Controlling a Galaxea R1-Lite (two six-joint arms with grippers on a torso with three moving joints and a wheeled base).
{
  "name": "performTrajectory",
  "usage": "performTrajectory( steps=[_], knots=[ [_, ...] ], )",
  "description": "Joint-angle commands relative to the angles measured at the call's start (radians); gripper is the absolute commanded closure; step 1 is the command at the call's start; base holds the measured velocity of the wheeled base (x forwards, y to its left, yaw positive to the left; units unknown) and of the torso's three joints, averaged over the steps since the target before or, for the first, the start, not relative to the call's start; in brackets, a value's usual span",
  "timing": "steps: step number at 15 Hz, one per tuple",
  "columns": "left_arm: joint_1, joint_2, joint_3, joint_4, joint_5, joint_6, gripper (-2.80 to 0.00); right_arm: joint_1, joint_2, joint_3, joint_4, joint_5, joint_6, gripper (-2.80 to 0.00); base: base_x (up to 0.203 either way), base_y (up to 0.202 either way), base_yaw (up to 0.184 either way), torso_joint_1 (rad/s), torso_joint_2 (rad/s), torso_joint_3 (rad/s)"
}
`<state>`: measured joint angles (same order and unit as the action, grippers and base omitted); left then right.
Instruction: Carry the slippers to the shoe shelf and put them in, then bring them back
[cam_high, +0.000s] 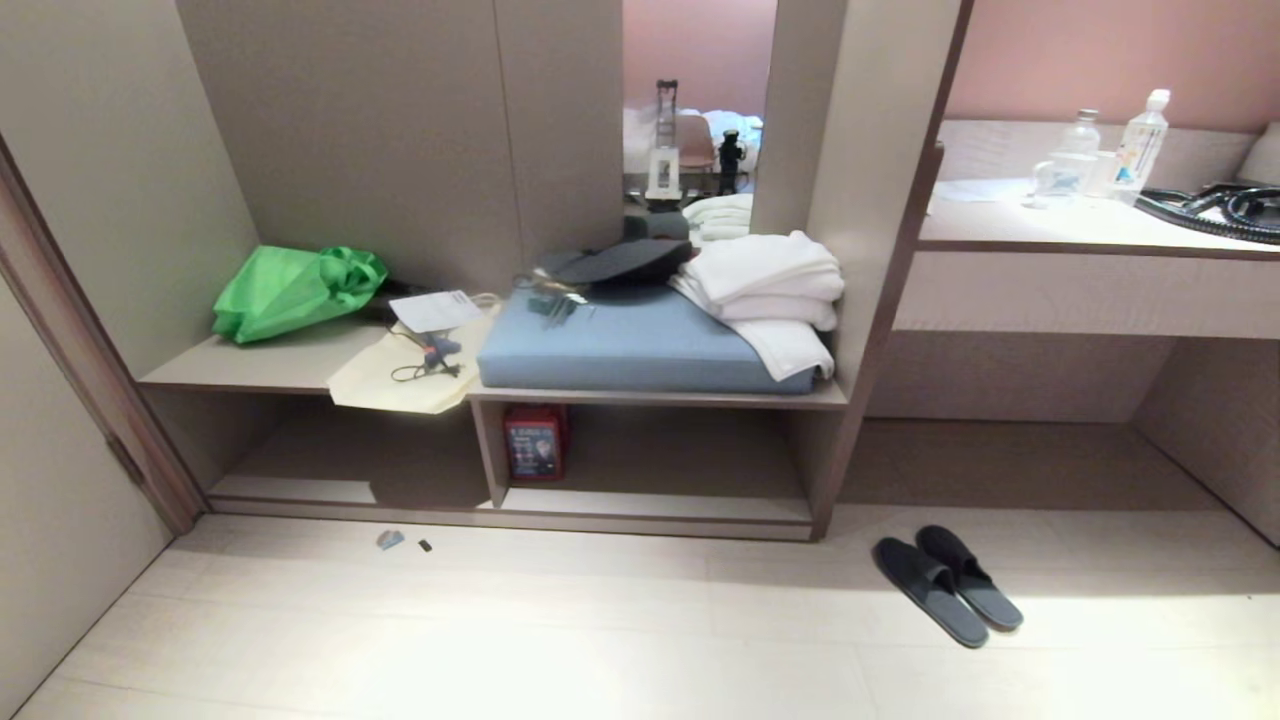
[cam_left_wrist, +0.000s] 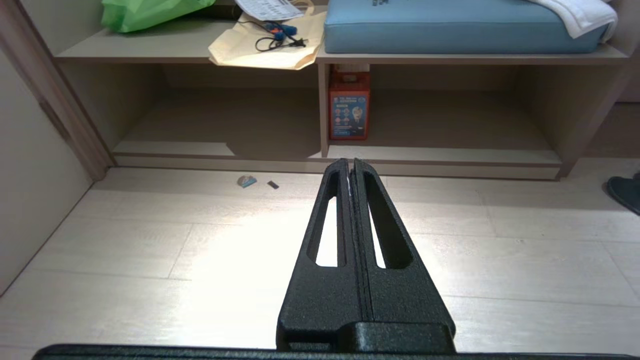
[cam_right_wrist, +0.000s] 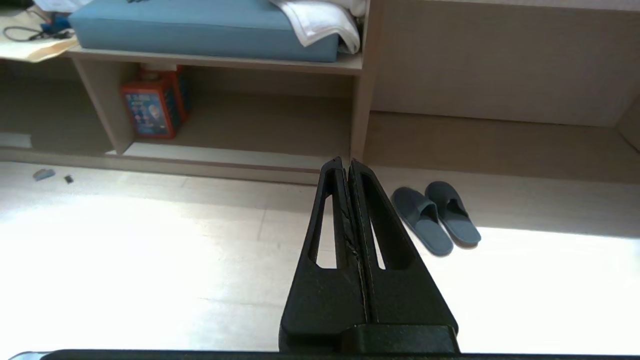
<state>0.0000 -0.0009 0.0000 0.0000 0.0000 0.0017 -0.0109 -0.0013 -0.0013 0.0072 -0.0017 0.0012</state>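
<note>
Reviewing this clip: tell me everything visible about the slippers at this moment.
The slippers are a pair of dark grey, flat, closed-toe slides, each with a wide band over the foot and a paler grey insole; the material looks like soft fabric. They lie side by side, close together, soles down on the pale floor, angled alike, in front of the open space under the counter and to the right of the shoe shelf. Nothing but the floor touches them; neither gripper is near them.

Slippers (cam_high: 947, 583) on pale floor (cam_high: 600, 640)
</note>
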Motion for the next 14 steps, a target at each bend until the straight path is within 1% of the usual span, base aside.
performTrajectory(
  steps=[1,14],
  knots=[
    [0.0,0.001,0.0,0.0,0.0,0.0,0.0,0.0,0.001,0.0,0.0,0.0,-0.001,0.0,-0.193,0.0,0.003,0.004,0.0,-0.003],
    [0.0,0.001,0.0,0.0,0.0,0.0,0.0,0.0,0.001,0.0,0.0,0.0,-0.001,0.0,-0.196,0.0,0.002,0.001,0.0,0.003]
  ],
)
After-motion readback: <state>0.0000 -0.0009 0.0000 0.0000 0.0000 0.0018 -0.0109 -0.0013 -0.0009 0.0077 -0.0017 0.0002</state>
